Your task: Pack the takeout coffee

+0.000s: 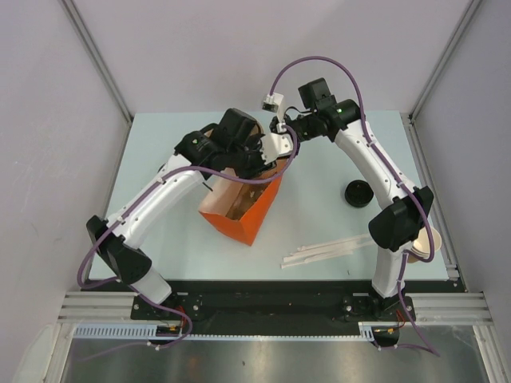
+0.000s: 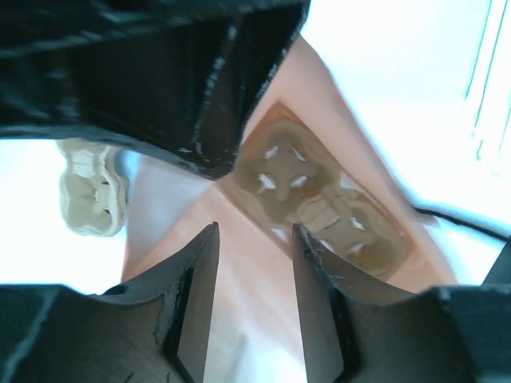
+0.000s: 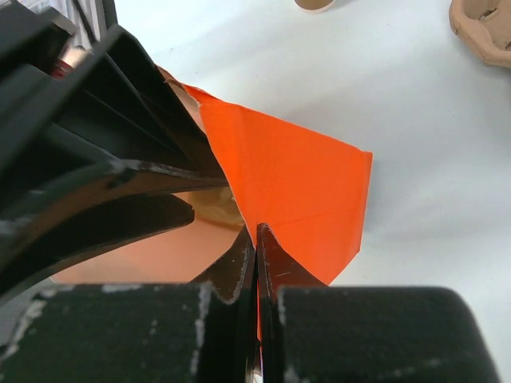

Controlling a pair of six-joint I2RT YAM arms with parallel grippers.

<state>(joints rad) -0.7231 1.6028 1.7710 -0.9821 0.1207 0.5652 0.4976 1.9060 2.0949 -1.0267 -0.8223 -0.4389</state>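
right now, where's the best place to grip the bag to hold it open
Pinch the top rim of the bag from above, one finger inside, one outside: it stands mouth-up and its walls are thin. The right fingers are shut on that rim this way.

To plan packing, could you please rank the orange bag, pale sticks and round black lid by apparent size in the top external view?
1. orange bag, clearly largest.
2. pale sticks, by length.
3. round black lid, wider; areas look close, so this order is unsure.
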